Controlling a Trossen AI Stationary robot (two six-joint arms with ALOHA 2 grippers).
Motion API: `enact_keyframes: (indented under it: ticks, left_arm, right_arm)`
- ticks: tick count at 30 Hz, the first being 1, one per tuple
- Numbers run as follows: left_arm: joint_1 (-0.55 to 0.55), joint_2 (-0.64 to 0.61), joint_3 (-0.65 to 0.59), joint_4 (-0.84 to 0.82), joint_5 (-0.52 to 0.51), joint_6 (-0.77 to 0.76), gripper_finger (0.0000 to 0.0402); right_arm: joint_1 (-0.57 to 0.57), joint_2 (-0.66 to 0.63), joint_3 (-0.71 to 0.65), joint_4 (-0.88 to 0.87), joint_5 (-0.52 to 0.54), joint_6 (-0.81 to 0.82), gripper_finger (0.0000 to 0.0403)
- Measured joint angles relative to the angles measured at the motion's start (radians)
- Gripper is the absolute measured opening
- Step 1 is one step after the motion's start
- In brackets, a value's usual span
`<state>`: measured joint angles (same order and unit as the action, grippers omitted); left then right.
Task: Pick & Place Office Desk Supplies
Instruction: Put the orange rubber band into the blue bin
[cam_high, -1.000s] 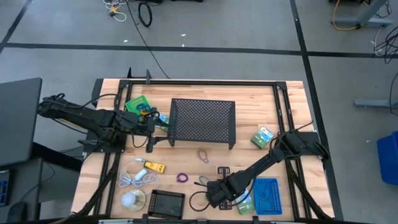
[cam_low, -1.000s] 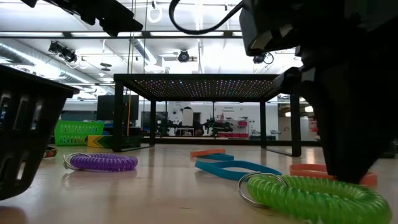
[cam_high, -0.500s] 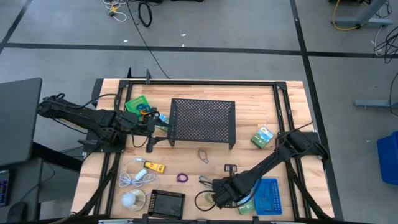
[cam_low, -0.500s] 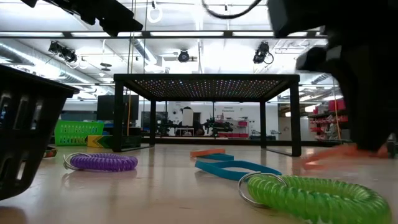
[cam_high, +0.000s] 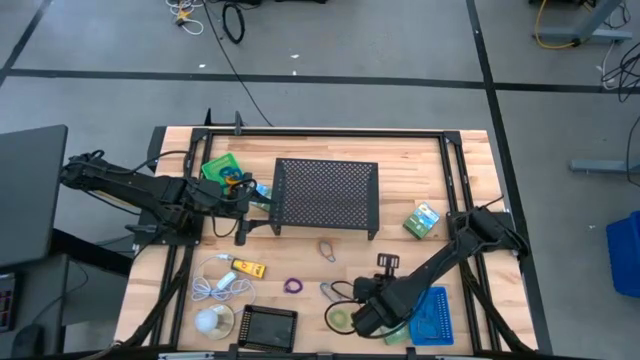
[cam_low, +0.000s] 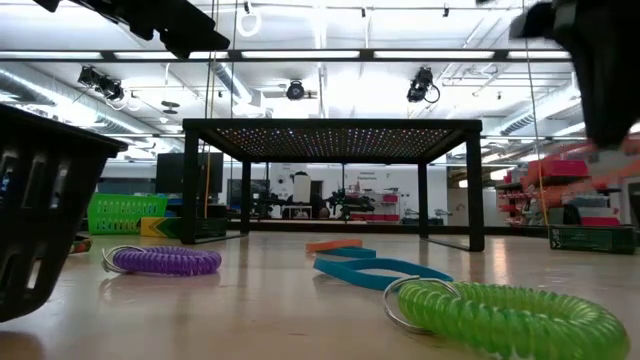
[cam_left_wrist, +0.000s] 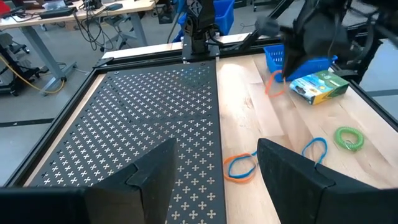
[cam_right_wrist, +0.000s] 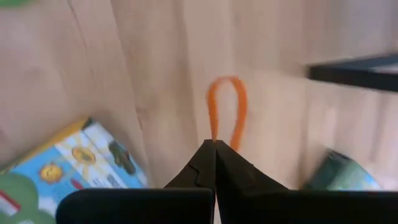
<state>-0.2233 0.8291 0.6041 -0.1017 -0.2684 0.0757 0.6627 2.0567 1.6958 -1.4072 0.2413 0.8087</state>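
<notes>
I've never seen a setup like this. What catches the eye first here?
The black perforated stand dominates the middle of the wooden table. At the near edge, the right gripper is pinched shut on an orange loop beside a blue tray. The left gripper waits open by the stand.

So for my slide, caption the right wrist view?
Right gripper shut on an orange loop above the wooden table.

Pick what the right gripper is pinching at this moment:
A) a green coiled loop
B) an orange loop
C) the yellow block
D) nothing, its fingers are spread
B: in the right wrist view the right gripper has its fingers closed together on the end of the orange loop, which hangs out beyond the fingertips.
</notes>
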Motion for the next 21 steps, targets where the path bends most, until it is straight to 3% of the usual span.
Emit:
enact_keyframes:
  ticks: [5,9,21]
  left_arm:
    - [0.000,0.000,0.000,0.000,0.000,0.000,0.0229]
    - [0.000,0.000,0.000,0.000,0.000,0.000,0.0229]
    - [0.000,0.000,0.000,0.000,0.000,0.012,0.0229]
  right_arm:
    - [0.026,-0.002,0.116,-0.160,0.013,0.083,0.0000]
    - [0.052,-0.002,0.153,-0.162,-0.030,0.120,0.0000]
    - [0.127,-0.003,0.051,-0.164,-0.311,0.320,0.0000]
